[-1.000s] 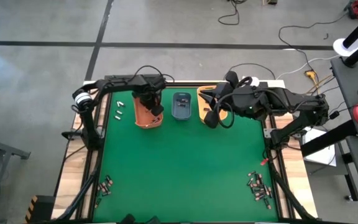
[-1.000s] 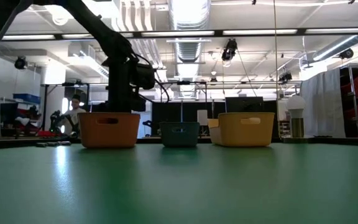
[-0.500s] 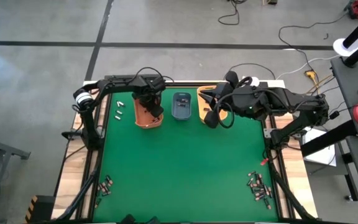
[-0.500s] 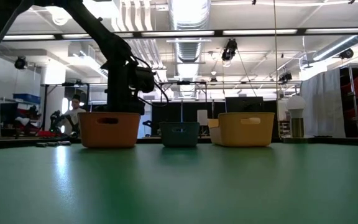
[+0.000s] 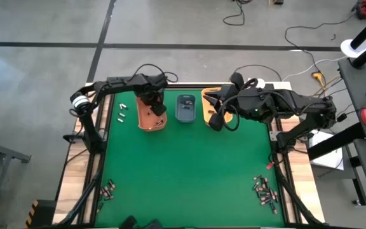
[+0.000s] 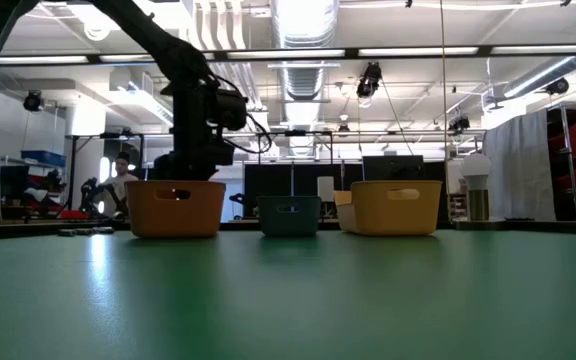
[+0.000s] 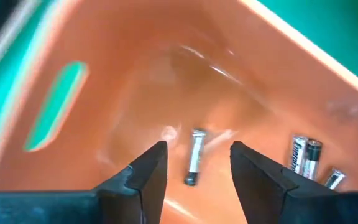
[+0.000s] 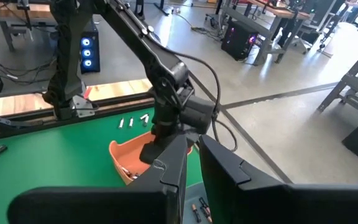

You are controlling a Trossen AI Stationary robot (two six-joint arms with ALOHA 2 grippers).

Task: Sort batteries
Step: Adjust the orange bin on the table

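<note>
Over the orange bin (image 5: 150,116) at the upper left of the table in the high view, the left gripper (image 7: 193,163) is held with its fingers spread wide and nothing between them; through the gap a single battery (image 7: 194,165) is seen lying on the bin's floor, and a few more batteries (image 7: 307,157) rest against the wall toward the lower right of the left wrist frame. The step in hand is judged to be a drop into this bin, or the moment just after one. For it to be done well, the fingers should be kept apart and the wrist drawn straight up, so that the bin's rim is not caught and the bin is not nudged toward the blue-grey bin (image 5: 185,107) just beside it. The yellow-orange bin (image 5: 212,106) at upper centre is overhung by the right gripper (image 8: 193,157), whose fingers stand only narrowly apart and are seen to hold nothing; it appears to be waiting. Much sorting is left: loose batteries are gathered at the lower-left edge (image 5: 108,189) and the lower-right edge (image 5: 264,190) of the green mat (image 5: 183,172), and a few pale ones (image 5: 121,111) lie left of the orange bin. Each next pick is best made on one cell alone, gripped across its middle.
</note>
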